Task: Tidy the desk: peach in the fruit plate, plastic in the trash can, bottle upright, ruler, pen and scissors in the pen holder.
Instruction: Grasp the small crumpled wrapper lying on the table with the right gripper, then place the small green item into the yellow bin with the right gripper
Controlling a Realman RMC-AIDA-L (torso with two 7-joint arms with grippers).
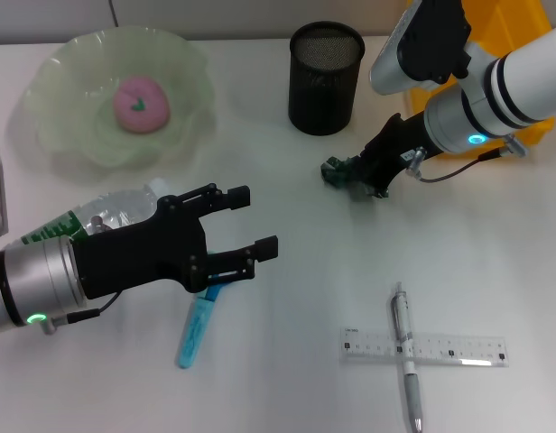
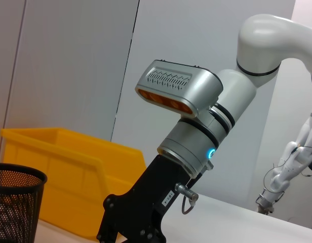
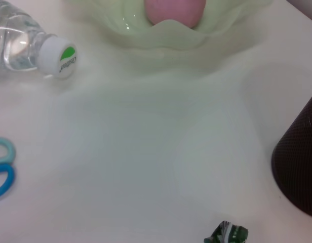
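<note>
Crumpled green plastic (image 1: 335,171) at right pincer (image 1: 357,180), grip unclear; left pincer (image 1: 251,221) agape.

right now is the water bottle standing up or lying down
Lying down. The water bottle rests on its side on the table, its white cap pointing sideways, partly hidden under the left gripper.

Bench (image 1: 287,361): smooth matt white. Fruit plate (image 1: 61,135): translucent glossy green, glass-like. Pen holder (image 1: 325,79): black wire mesh, matt. Bottle (image 3: 19,48): clear shiny plastic. Ruler (image 1: 458,347): see-through plastic. Plastic scrap (image 3: 226,235): crinkled, glossy green.
</note>
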